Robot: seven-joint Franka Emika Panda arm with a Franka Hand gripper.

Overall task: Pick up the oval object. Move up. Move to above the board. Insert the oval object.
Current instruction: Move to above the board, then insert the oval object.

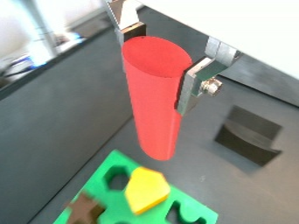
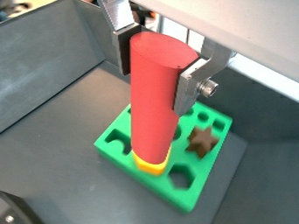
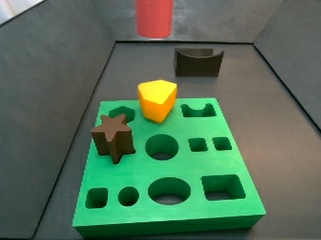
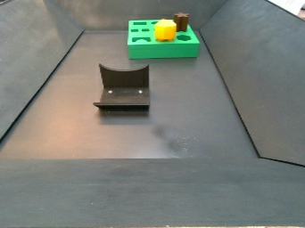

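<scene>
Gripper point(image 1: 163, 59) pinches the oval object point(image 1: 156, 101) upright, hanging clear above the board point(image 2: 128, 146).

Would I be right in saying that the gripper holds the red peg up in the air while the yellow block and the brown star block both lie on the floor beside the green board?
Not quite: the gripper does hold the red peg aloft, but a side view shows the yellow block and the brown star block standing in the green board.

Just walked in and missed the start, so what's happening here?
The gripper is shut on the oval object, a tall red peg, holding it upright in the air over the board. It is not yet inserted. A yellow block and a brown star block already sit in the board.
</scene>
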